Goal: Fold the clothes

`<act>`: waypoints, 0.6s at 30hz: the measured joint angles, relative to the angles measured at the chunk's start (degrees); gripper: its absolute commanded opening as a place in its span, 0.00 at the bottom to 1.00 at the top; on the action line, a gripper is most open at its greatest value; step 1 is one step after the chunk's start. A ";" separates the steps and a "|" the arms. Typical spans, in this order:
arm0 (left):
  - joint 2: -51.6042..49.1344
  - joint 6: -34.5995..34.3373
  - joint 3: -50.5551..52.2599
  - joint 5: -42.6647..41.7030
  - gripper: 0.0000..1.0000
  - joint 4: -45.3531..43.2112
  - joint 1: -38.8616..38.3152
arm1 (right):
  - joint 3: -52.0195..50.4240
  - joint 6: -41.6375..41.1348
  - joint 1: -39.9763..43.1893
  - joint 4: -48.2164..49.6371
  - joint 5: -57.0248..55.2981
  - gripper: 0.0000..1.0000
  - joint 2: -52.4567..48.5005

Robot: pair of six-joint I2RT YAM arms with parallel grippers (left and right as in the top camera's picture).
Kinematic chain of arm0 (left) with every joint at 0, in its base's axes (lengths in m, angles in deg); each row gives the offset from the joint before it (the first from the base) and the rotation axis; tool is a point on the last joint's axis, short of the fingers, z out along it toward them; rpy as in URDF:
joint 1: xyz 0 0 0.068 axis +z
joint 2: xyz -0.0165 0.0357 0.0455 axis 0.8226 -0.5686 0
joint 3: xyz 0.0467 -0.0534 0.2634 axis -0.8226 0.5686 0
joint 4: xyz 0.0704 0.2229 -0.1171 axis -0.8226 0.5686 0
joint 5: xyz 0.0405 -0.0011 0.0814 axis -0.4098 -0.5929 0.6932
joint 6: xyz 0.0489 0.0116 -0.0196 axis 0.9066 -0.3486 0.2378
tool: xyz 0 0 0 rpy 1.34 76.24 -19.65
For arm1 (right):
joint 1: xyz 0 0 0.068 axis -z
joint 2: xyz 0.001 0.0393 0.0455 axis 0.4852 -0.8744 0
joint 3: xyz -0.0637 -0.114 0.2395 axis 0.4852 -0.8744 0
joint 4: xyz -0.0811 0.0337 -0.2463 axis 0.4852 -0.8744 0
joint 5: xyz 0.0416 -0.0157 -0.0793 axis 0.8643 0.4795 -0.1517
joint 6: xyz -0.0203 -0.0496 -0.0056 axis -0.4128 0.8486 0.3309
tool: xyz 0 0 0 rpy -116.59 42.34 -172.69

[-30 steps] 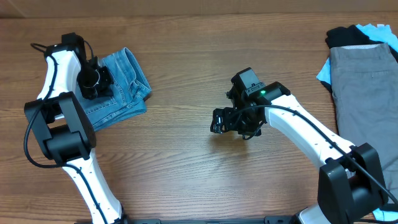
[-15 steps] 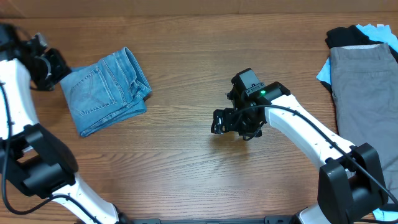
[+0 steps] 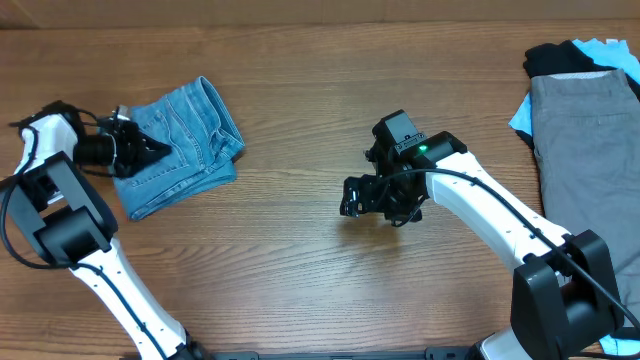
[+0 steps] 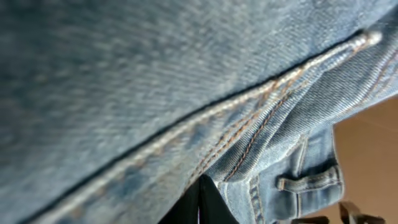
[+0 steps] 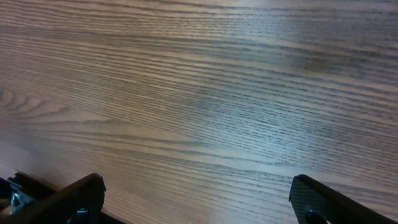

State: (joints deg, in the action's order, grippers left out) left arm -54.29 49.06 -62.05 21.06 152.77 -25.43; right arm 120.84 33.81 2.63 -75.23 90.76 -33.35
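While clenched shut, left gripper [image 3: 150, 148] tip on back pocket of folded jeans [image 3: 190, 135], bundle far left on table [image 3: 300, 270], long axis rising rightward, bunched fold facing right, right gripper [image 3: 348, 196] spread wide, empty, above mid-table wood

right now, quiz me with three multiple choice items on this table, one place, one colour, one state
1. Where do the folded jeans lie on the table? A centre B upper left C right edge
2. What colour are the trousers at the right edge? A red B green C grey
3. How is the right gripper? A open over bare wood B shut on jeans C shut on trousers
Answers: B, overhead shows them there; C, grey cloth; A, jaws wide apart, only wood between.
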 measured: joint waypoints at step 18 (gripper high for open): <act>15.65 -0.52 -0.09 -4.52 0.43 -12.79 -5.49 | 0.00 0.02 0.00 0.00 0.07 1.00 0.00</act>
State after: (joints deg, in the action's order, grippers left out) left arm -38.64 48.54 -62.14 16.54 139.98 -30.92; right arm 120.84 33.83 2.63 -75.23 90.83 -33.35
